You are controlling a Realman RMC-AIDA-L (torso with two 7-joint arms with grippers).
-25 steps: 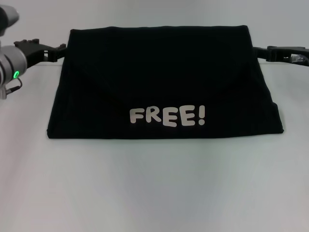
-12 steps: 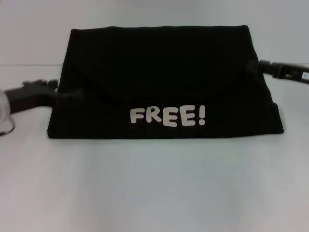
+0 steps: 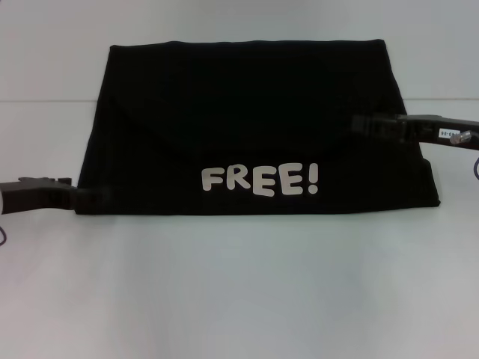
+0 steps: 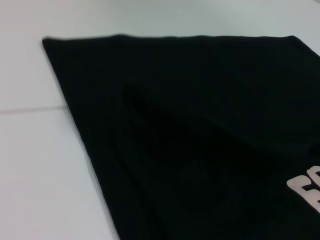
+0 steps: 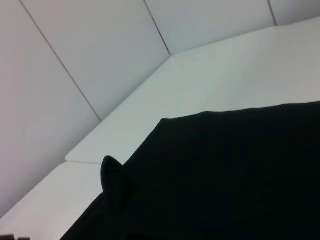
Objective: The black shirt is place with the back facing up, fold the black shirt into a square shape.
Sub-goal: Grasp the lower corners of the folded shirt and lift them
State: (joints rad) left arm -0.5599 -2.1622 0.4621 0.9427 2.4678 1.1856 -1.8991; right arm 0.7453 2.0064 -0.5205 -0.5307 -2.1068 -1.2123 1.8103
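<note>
Now we reach our left gripper to the near left corner of the black shirt, right gripper over its right side; whether either's fingers are apart, we cannot tell. It lies folded on the white surface, "FREE!" print up.

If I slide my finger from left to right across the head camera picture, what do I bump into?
Left gripper → black shirt with its white "FREE!" print → right gripper, reaching over the shirt's right side.
</note>
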